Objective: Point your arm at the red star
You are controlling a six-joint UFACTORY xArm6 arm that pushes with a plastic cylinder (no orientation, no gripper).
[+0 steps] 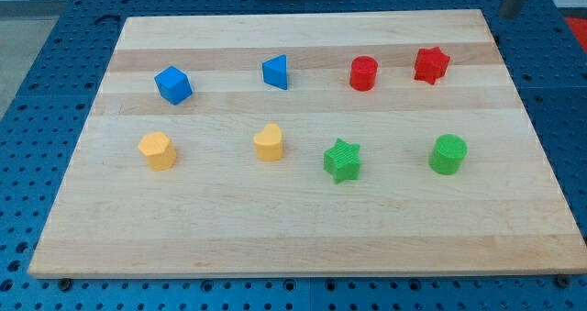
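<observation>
The red star (430, 64) lies near the board's top right, with a red cylinder (364, 73) just to its left. A dark rod shows at the view's top right corner. My tip (507, 16) is off the board, just beyond its top right corner. It is up and to the right of the red star and touches no block.
The wooden board (303, 238) also holds a blue cube (173, 84), a blue triangular block (275, 72), a yellow hexagonal block (158, 150), a yellow rounded block (269, 142), a green star (342, 160) and a green cylinder (448, 154). A blue perforated table surrounds the board.
</observation>
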